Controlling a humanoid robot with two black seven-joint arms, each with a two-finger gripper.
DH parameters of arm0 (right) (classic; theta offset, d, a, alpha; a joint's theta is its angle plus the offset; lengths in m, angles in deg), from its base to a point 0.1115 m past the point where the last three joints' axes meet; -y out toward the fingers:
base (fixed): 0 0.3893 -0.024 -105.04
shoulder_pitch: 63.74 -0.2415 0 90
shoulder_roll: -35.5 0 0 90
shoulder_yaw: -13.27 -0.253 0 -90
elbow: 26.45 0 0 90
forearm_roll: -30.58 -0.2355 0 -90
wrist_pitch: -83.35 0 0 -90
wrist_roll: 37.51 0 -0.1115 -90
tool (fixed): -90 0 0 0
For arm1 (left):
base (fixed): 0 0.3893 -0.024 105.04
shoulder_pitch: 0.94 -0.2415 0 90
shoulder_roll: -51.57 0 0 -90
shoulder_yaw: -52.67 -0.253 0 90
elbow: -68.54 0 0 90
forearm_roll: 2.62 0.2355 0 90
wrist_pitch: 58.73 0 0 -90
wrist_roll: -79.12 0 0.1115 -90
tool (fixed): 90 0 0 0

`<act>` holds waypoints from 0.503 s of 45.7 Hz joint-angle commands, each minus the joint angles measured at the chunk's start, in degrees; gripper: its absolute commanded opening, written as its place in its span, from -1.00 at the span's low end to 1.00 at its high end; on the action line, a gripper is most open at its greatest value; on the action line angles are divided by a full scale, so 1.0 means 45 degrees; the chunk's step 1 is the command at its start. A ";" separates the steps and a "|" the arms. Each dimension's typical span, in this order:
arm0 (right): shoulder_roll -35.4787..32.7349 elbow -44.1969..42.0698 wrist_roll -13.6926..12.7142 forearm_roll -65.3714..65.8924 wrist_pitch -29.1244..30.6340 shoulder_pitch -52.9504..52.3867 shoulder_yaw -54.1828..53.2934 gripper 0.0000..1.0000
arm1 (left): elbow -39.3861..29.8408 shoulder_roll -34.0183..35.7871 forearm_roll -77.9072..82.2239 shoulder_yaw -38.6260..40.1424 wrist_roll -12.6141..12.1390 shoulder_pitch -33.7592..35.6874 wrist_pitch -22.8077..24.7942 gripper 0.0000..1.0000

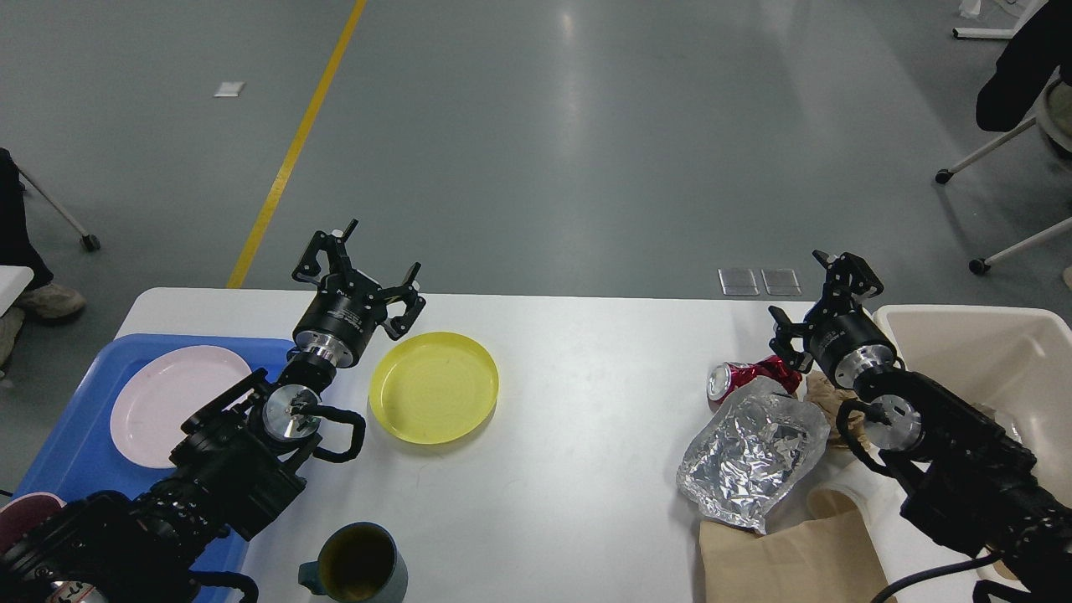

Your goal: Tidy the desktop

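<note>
The desktop [586, 402] is a broad white surface with rounded corners and a smooth matte finish, spanning nearly the full width of the view above a glossy grey floor [536, 134] marked by a yellow line [293, 151]. At its left edge lies a blue plastic tray [67, 435] carrying a round, shallow pale pink plate [172, 402]. Just right of the tray sits a round yellow dish [434, 385] with a low upright rim. The left end effector [368, 268] hovers above the gap between tray and dish, its black fingers spread wide and holding nothing. Near the front edge stands a grey-blue mug [356, 565] with a dark interior. On the right, a crumpled, shiny silver foil bag [749, 448] lies touching a dented red can [745, 377] on its side, with creased brown paper [791, 553] beneath the bag. The right end effector [825, 301] sits above the can, beside a smooth beige bin [997, 360]; its fingers appear parted and empty, though they are seen dark and at an angle.
</note>
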 commanded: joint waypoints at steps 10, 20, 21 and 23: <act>0.0001 -0.0014 0.0000 0.0000 0.0000 0.0000 -0.0003 1.00 | -0.0020 -0.0039 -0.0001 -0.0008 -0.0019 0.0019 -0.0039 0.96; 0.0001 0.0005 0.0000 0.0000 0.0000 0.0000 -0.0003 1.00 | -0.0020 -0.0020 -0.0021 0.0032 -0.0078 0.0039 -0.0234 0.96; 0.0001 -0.0014 0.0000 0.0000 0.0000 0.0000 -0.0003 1.00 | -0.0020 -0.0039 -0.0021 0.0032 -0.0097 0.0058 -0.0273 0.96; 0.0001 -0.0014 0.0000 0.0000 0.0000 0.0000 -0.0003 1.00 | -0.0020 -0.0019 -0.0021 0.0032 -0.0136 0.0117 -0.0584 0.96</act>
